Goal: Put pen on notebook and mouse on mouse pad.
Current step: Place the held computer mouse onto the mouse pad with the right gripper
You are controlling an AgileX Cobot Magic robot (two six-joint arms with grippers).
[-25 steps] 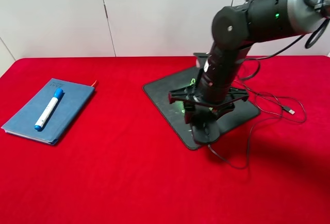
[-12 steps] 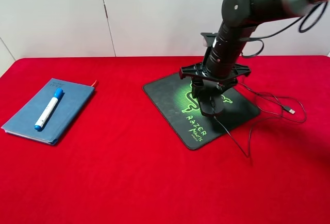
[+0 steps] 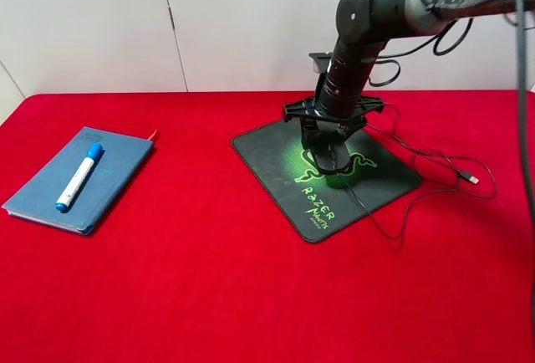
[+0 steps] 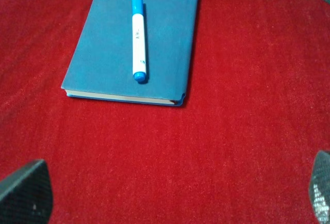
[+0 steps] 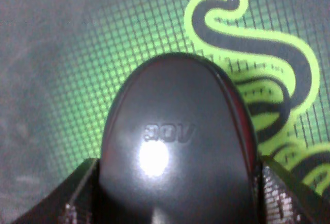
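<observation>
Your pen (image 3: 78, 176) already lies on the notebook (image 3: 117, 171). The right gripper (image 3: 332, 155) grips the mouse (image 5: 178, 146) over the pad (image 3: 267, 150) (release remains); your left gripper (image 4: 165, 203) is open.

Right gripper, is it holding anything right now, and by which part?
The right gripper holds the mouse by its two long sides, over the mouse pad. The left gripper holds nothing.

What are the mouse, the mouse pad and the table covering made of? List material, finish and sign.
Mouse: glossy dark plastic, probably; it shows a bright glare spot.
Mouse pad: matte black, probably cloth-topped; a fine printed grid shows.
Table covering: red fabric, felt-like; fuzzy, no shine.
</observation>
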